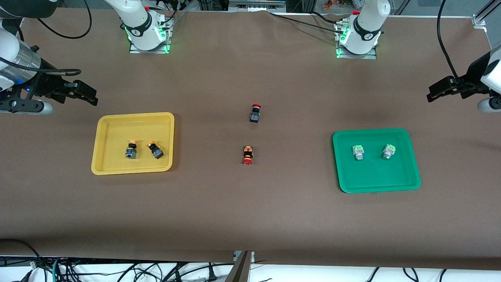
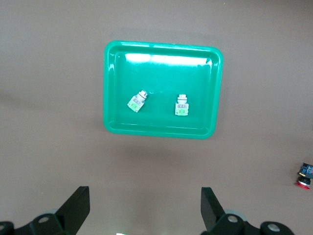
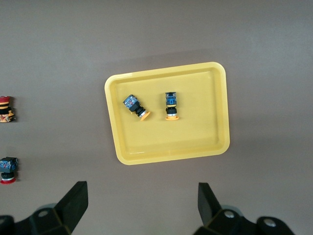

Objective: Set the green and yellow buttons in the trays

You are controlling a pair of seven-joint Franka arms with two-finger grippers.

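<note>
Two yellow-capped buttons (image 1: 132,150) (image 1: 155,149) lie in the yellow tray (image 1: 102,129) toward the right arm's end; the right wrist view shows them (image 3: 168,106) (image 3: 135,106) in that tray (image 3: 217,103). Two pale green buttons (image 1: 357,152) (image 1: 388,151) lie in the green tray (image 1: 411,164) toward the left arm's end; the left wrist view shows them (image 2: 137,101) (image 2: 181,105) in it (image 2: 211,88). My right gripper (image 1: 88,94) is open and empty, up above the table beside the yellow tray. My left gripper (image 1: 434,92) is open and empty, up near the table's edge by the green tray.
Two red-capped dark buttons lie on the brown table mid-way between the trays, one (image 1: 255,112) farther from the front camera, one (image 1: 247,154) nearer. One shows in the left wrist view (image 2: 305,175); both show in the right wrist view (image 3: 6,108) (image 3: 8,170).
</note>
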